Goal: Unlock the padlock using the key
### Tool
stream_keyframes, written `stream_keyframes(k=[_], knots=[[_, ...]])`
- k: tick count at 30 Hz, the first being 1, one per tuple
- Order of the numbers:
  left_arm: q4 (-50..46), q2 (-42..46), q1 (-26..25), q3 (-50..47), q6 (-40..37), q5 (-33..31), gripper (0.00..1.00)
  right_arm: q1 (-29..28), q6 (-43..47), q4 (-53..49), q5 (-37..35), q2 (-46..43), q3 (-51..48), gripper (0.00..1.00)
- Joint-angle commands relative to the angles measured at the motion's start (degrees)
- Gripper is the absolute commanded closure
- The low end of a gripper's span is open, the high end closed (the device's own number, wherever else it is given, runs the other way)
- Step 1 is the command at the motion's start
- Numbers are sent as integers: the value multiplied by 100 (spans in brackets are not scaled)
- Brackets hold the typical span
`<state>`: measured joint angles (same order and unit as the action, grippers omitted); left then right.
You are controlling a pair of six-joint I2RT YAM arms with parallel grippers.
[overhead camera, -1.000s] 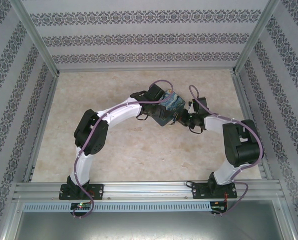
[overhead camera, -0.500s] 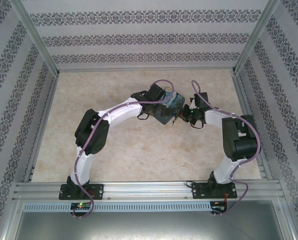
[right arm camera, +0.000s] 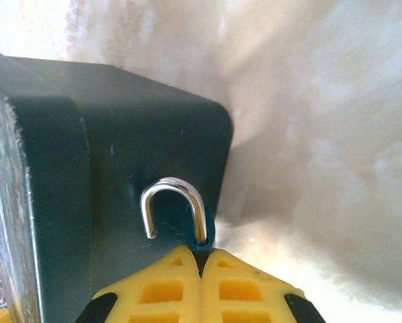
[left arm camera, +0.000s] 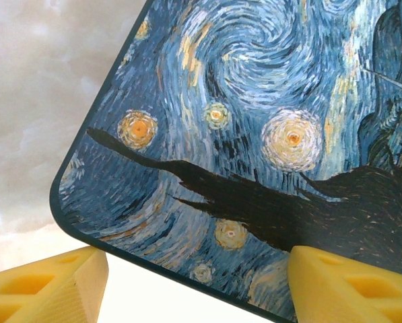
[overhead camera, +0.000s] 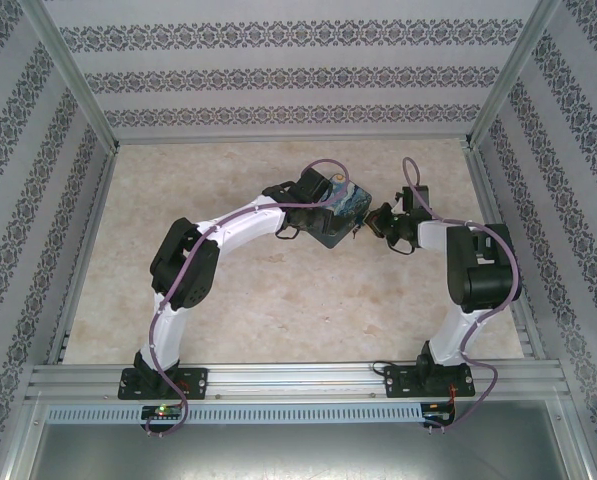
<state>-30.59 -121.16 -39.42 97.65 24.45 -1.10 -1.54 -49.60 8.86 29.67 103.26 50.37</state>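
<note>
Top external: two arms, two grippers, one tin box. The left gripper is at the box's left side and the right gripper just off its right side. The box sits tilted on the marbled table. The padlock is too small to make out from here. Left wrist: the box's painted night-sky lid is cut off at the top and right. Two yellow fingers are spread wide along its lower edge, one overlapping the lid; cannot tell if they clamp it. Right wrist: one padlock lies against the box's dark teal side wall. The right gripper's two fingers are pressed together on its blue-teal body, which is nearly all hidden. One shackle leg enters the body; the other ends free.
</note>
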Motion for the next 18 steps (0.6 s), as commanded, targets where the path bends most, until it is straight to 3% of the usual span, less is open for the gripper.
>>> stream_keyframes(k=[1, 7, 18], knots=[[-1076, -501, -66, -334, -174, 11, 27, 174, 13, -102, 22, -229, -141, 100], [-1069, -253, -58, -271, -200, 114, 18, 555, -132, 123, 58, -650, -1007, 100], [-892, 451, -22, -292, -58, 660, 10, 611, -161, -503, -301, -2024, -2240, 100]])
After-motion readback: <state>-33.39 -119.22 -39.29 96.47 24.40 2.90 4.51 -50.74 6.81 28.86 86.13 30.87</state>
